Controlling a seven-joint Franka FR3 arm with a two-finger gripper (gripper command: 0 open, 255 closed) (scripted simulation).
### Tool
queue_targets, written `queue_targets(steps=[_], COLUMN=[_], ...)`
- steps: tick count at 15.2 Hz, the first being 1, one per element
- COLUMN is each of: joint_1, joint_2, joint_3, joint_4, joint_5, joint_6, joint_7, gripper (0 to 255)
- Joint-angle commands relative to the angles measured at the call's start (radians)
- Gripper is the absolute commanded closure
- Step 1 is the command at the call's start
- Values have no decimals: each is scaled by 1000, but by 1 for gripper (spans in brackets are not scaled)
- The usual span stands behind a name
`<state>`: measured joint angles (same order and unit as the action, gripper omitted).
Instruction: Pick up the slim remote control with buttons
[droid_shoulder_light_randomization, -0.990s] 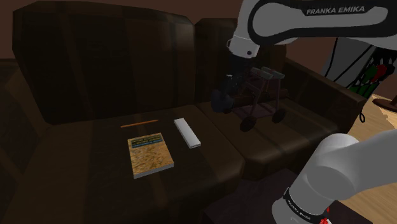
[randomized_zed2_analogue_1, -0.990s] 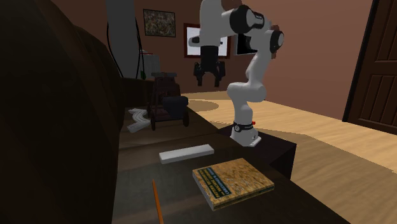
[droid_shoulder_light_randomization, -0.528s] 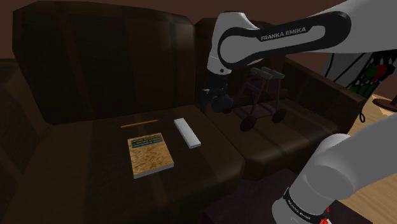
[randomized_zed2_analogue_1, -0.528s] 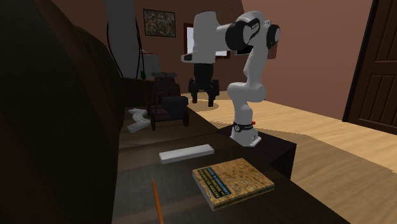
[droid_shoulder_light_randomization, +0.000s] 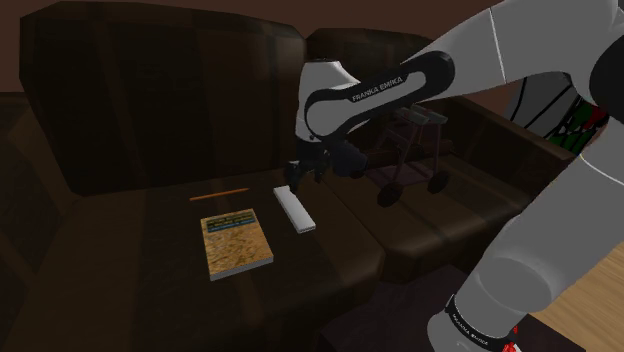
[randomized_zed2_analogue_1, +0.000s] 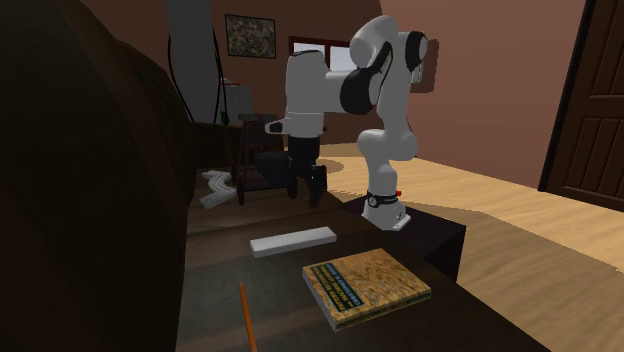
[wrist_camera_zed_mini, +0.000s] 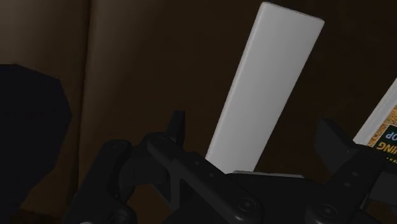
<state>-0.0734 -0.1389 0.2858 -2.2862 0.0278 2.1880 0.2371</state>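
Black two-finger gripper (droid_shoulder_light_randomization: 299, 173) (randomized_zed2_analogue_1: 306, 189) (wrist_camera_zed_mini: 254, 135) hangs over the dark brown sofa seat (droid_shoulder_light_randomization: 120, 280), its fingers (wrist_camera_zed_mini: 177, 125) spread wide and clasping nothing. Below it, the slim, plain white bar-shaped remote control (droid_shoulder_light_randomization: 294, 209) (randomized_zed2_analogue_1: 292, 241) (wrist_camera_zed_mini: 267, 89) lies flat on the cushion; in the wrist view one end sits between the fingers, untouched. A tan-covered book (droid_shoulder_light_randomization: 236, 242) (randomized_zed2_analogue_1: 366, 285) lies near the remote, and a thin orange pencil (droid_shoulder_light_randomization: 219, 192) (randomized_zed2_analogue_1: 246, 315) lies apart from both.
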Motion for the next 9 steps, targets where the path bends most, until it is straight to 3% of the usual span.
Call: queue_targets(steps=[1, 4, 9], joint_1=[-4, -2, 1], joint_2=[82, 198, 239], joint_3=[13, 18, 15], joint_4=[36, 95, 70], joint_5=[-34, -88, -108], joint_6=[37, 79, 143], joint_7=[58, 136, 151], gripper=[0, 0, 0])
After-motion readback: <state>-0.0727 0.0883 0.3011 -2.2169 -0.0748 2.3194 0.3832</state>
